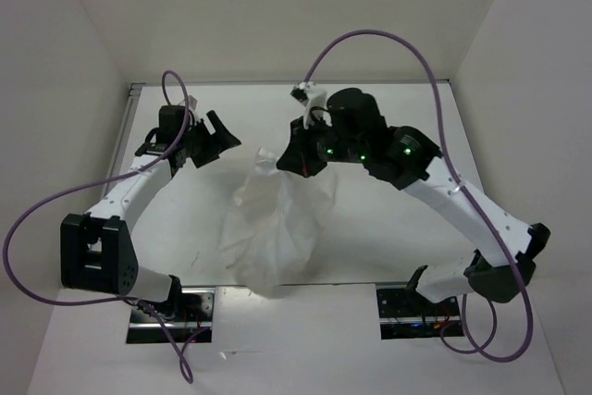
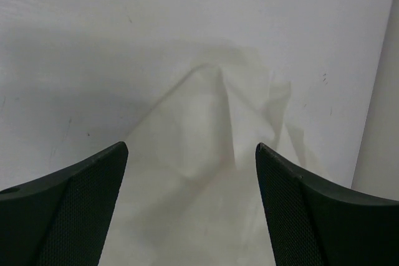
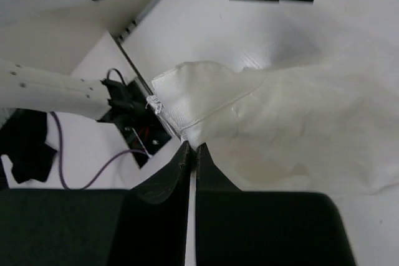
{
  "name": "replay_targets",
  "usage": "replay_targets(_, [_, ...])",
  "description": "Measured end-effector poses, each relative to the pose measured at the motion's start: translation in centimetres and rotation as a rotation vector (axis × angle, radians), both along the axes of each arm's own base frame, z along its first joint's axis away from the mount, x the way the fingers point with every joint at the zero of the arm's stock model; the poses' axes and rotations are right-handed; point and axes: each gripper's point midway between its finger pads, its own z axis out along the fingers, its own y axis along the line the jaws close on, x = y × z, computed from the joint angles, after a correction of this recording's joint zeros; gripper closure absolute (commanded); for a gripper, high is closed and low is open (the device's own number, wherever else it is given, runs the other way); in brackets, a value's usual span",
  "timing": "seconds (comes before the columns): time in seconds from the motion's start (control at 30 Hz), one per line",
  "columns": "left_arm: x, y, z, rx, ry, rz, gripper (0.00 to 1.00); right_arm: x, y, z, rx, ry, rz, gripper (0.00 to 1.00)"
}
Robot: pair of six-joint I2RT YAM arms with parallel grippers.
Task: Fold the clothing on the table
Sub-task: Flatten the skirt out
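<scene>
The clothing (image 1: 273,228) is a thin, wrinkled white garment heaped in the middle of the table (image 1: 176,219). My right gripper (image 1: 302,160) is shut on a hemmed edge of it and holds that edge up, so the fabric hangs in a peak. In the right wrist view the fingertips (image 3: 192,147) pinch the seam of the clothing (image 3: 280,123). My left gripper (image 1: 218,140) hovers just left of the garment's far corner, open and holding nothing. In the left wrist view its gripper (image 2: 192,147) stands wide apart above a raised fold of the clothing (image 2: 212,154).
White walls close in the table on the left, back and right. A metal edge strip (image 1: 127,131) runs along the left side. The arm base plates (image 1: 171,316) (image 1: 416,312) sit at the near edge. Purple cables (image 1: 55,201) loop off both arms.
</scene>
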Motion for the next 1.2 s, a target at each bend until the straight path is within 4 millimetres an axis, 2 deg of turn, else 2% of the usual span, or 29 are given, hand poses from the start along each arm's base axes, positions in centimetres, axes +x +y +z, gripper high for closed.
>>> replay_targets(0.07, [-0.4,0.0,-1.1,0.000,0.044,0.003,0.10,-0.6,-1.0,3.2,0.075,-0.031,-0.016,1.00])
replay_targets(0.13, [-0.4,0.0,-1.2,-0.001,0.044,0.004,0.10,-0.3,-2.1,5.8,0.137,-0.063,-0.048,1.00])
replay_targets(0.2, [-0.2,0.0,-1.1,-0.001,0.038,0.003,0.10,1.2,-3.6,7.3,0.180,-0.082,-0.111,1.00])
replay_targets(0.23, [-0.1,0.0,-1.2,-0.001,0.040,0.003,0.10,3.9,-5.1,7.2,0.188,-0.078,-0.191,1.00])
replay_targets(0.27, [0.0,0.0,-1.3,-0.001,0.044,0.003,0.10,5.4,-5.8,6.8,0.187,-0.068,-0.231,1.00])
replay_targets(0.37, [0.3,-0.1,-2.3,0.001,0.065,0.000,0.10,11.4,-7.3,2.8,0.150,-0.002,-0.345,1.00])
replay_targets(0.47, [0.3,-0.1,-3.4,0.003,0.096,-0.001,0.10,16.9,-8.6,-5.6,0.042,0.126,-0.464,1.00])
replay_targets(0.53, [0.3,-0.2,-3.6,0.002,0.101,-0.003,0.10,19.2,-10.0,-12.2,-0.066,0.227,-0.550,1.00])
replay_targets(0.6, [0.3,-0.2,-3.6,0.001,0.101,-0.005,0.11,20.7,-11.6,-17.5,-0.162,0.301,-0.631,1.00])
replay_targets(0.63, [0.4,-0.2,-3.6,0.000,0.102,-0.005,0.11,21.1,-12.4,-19.8,-0.211,0.327,-0.671,1.00])
replay_targets(0.7, [0.5,-0.4,-3.5,-0.007,0.093,-0.013,0.12,22.1,-14.2,-22.6,-0.287,0.338,-0.748,1.00])
replay_targets(0.8, [0.6,-0.9,-3.5,-0.022,0.079,-0.035,0.14,23.6,-15.9,-24.5,-0.363,0.322,-0.833,1.00])
replay_targets(0.83, [0.6,-1.1,-3.7,-0.025,0.082,-0.044,0.15,24.4,-16.1,-24.8,-0.381,0.312,-0.855,0.83])
replay_targets(0.87, [0.7,-1.3,-4.0,-0.027,0.085,-0.052,0.15,25.1,-16.4,-25.1,-0.393,0.304,-0.882,0.72])
replay_targets(0.93, [0.5,-2.0,-5.3,-0.028,0.112,-0.071,0.16,25.8,-17.1,-25.7,-0.418,0.293,-0.934,0.62])
replay_targets(1.0, [0.0,-2.7,-6.8,-0.028,0.147,-0.093,0.16,25.7,-18.2,-26.0,-0.463,0.278,-0.991,0.47])
replay_targets(1.1, [-1.0,-3.6,-8.7,-0.030,0.195,-0.121,0.16,25.5,-19.1,-25.3,-0.515,0.227,-1.048,0.42])
replay_targets(1.2, [-1.4,-4.4,-9.9,-0.033,0.225,-0.145,0.18,25.0,-18.3,-24.6,-0.530,0.187,-1.038,0.42])
